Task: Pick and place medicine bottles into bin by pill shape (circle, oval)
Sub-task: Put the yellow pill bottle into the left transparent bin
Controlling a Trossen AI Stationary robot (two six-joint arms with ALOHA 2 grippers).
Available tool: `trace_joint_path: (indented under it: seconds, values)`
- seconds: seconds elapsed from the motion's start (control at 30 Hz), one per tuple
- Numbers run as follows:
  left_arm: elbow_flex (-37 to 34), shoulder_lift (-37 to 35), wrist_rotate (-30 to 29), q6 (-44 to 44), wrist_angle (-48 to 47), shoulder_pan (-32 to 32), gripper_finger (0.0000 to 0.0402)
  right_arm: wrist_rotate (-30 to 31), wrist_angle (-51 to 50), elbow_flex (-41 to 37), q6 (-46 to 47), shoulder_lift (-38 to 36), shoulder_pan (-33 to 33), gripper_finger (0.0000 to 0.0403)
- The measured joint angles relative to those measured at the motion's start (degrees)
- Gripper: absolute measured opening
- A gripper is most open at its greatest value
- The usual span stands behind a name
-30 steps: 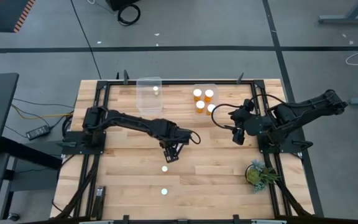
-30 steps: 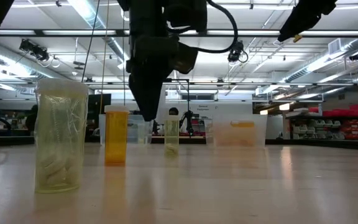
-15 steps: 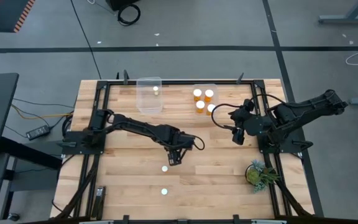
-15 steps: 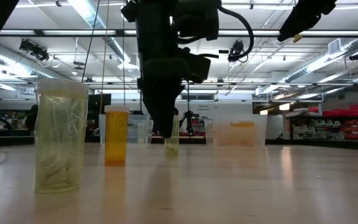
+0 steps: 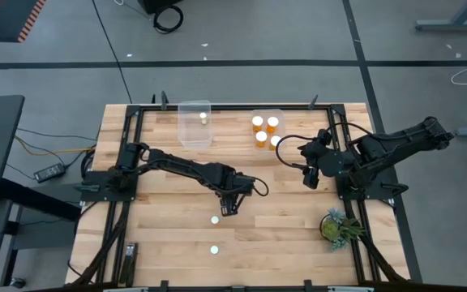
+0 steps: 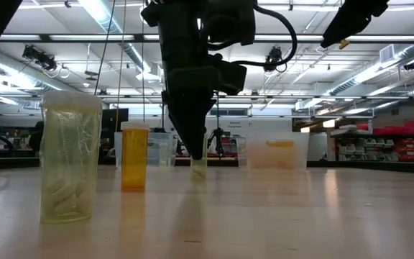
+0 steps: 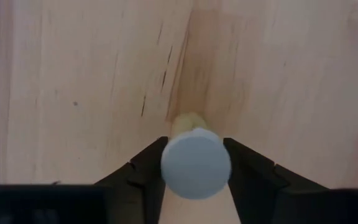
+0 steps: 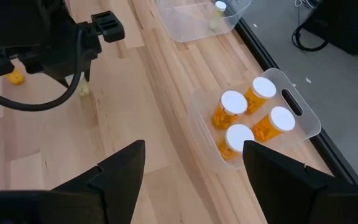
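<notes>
A small pale-yellow medicine bottle (image 7: 188, 121) with a white cap (image 7: 196, 163) stands upright on the wooden table (image 5: 298, 227). It also shows in the low view (image 6: 199, 169). My left gripper (image 5: 229, 203) is down over it and shut on it. Two more bottles stand nearer the table's near edge, a white cap (image 5: 215, 219) and another (image 5: 214, 250); the low view shows them as an amber bottle (image 6: 134, 156) and a wide pale one (image 6: 70, 165). My right gripper (image 5: 309, 174) waits open and empty at the table's right (image 8: 191, 186). My left gripper has the bottle's top between its two fingers (image 7: 247, 171), one on each side of the white cap (image 7: 166, 177). The fingers come from above, pointing down. The bottle stands upright with its base on the table.
A clear bin (image 5: 194, 123) at the far edge holds one bottle (image 5: 203, 117). A second clear bin (image 5: 254, 139) to its right holds several amber bottles (image 8: 253, 121). A small green potted plant (image 5: 337, 225) stands at the near right. Black frame rails run along the table's edges.
My left gripper has gone a little toward the table's right edge and down, over the pale bottle. The bottle has stayed standing where it was.
</notes>
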Motion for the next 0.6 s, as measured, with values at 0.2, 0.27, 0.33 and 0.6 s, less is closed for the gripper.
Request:
trace_joint_path:
  seconds: [0.2,0.27,0.33,0.6]
  values:
    - [1.2,-0.1,0.0,1.2,-0.5,0.1,0.0116,0.0,0.0,0.0,0.0,0.0,0.0,0.0277]
    - [1.9,-0.1,0.0,1.5,-1.3,0.1,0.0108,0.0,0.0,0.0,0.0,0.0,0.0,0.0277]
    - [2.9,-0.1,0.0,1.9,-2.4,0.3,0.0106,0.0,0.0,0.0,0.0,0.0,0.0,0.0277]
    - [7.4,-0.1,0.0,4.8,-10.7,2.7,0.0128,0.0,0.0,0.0,0.2,0.0,0.0,0.0277]
